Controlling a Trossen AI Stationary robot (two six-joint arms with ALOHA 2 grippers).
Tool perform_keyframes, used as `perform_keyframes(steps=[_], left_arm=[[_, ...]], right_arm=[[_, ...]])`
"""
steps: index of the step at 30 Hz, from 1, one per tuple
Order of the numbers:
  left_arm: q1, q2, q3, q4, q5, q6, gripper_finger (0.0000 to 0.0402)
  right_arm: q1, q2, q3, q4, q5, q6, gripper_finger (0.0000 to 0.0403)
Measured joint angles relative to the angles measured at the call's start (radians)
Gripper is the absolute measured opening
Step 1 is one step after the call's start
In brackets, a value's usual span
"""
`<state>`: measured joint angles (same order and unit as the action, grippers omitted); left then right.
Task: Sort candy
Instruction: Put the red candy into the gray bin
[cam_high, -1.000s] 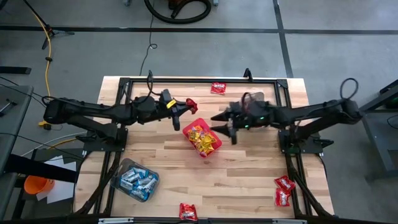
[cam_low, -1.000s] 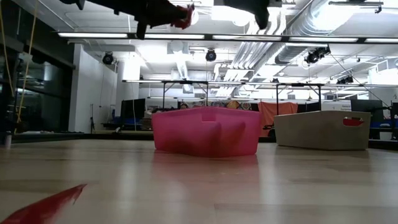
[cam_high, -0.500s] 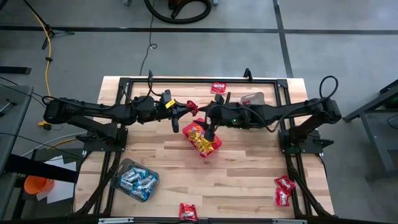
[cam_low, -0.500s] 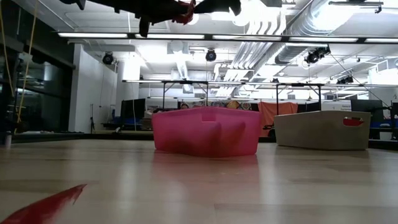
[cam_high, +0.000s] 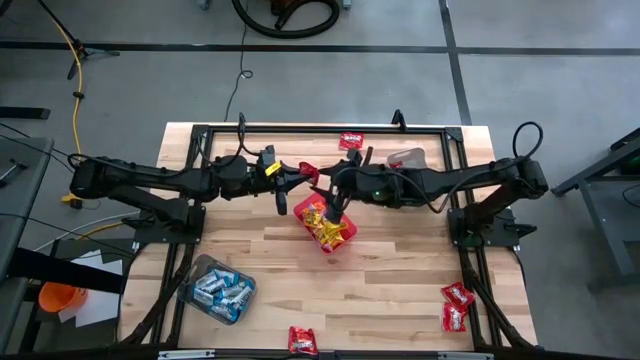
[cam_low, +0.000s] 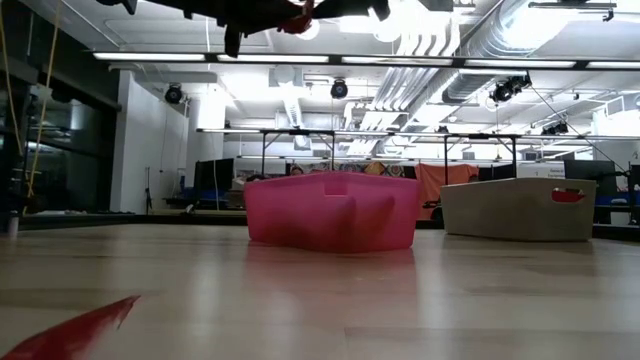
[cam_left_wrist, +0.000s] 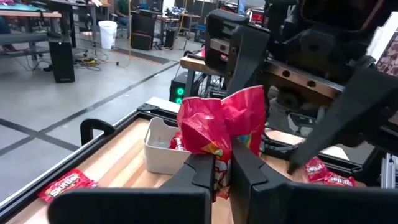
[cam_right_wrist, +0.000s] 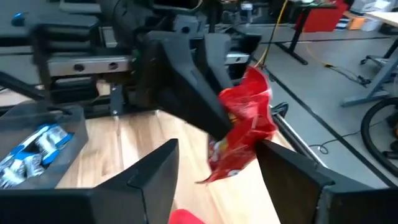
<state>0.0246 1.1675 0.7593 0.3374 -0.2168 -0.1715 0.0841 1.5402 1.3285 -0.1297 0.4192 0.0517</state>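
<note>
Brimming red bin (cam_high: 326, 224) (yellow candy (cam_high: 322, 222)), blue-and-white packets (cam_high: 218, 289) in clear tub (cam_high: 192, 273)

The left pincer (cam_left_wrist: 221, 163) pinches a crumpled red candy packet (cam_left_wrist: 221, 123), facing the right arm's dark fingers (cam_left_wrist: 249, 59).

Low view's top edge crops both arms.

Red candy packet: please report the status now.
Left gripper shut on red packet, above the red bin. Right gripper open around it. Nothing in the way.
</note>
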Motion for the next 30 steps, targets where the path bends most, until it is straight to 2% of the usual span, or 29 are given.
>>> perform_keyframes(steps=[4, 11, 14, 17, 22, 23, 27, 30], left_arm=[[-0.001, 0.0, 0.0, 0.006, 0.002, 0.0, 0.0005], [-0.001, 0.0, 0.0, 0.005, 0.008, 0.0, 0.0005], [-0.001, 0.0, 0.0, 0.005, 0.01, 0.0, 0.0005], [-0.002, 0.0, 0.0, 0.003, 0.013, 0.0, 0.0005], [-0.002, 0.001, 0.0, 0.003, 0.012, -0.008, 0.0005], [-0.002, 0.001, 0.0, 0.003, 0.012, -0.008, 0.0005], [-0.002, 0.002, 0.0, 0.004, 0.01, -0.008, 0.0023], [-0.002, -0.005, 0.0, -0.005, 0.01, -0.005, 0.0055]], right_arm=[[-0.001, 0.0, 0.0, 0.015, 0.014, 0.0, 0.0188], [-0.004, 0.0, 0.0, 0.02, -0.007, 0.0, 0.0175], [-0.004, 0.0, 0.0, 0.019, -0.008, 0.0, 0.0157], [-0.005, 0.0, 0.0, 0.015, -0.004, 0.0, 0.0118], [-0.005, 0.0, 0.0, 0.014, -0.002, 0.0, 0.0021], [-0.005, 0.0, 0.0, 0.014, -0.001, 0.0, 0.0011], [-0.005, 0.0, 0.0, 0.015, -0.005, 0.0, 0.0018], [-0.005, 0.0, 0.0, 0.003, -0.008, -0.001, 0.0006]])
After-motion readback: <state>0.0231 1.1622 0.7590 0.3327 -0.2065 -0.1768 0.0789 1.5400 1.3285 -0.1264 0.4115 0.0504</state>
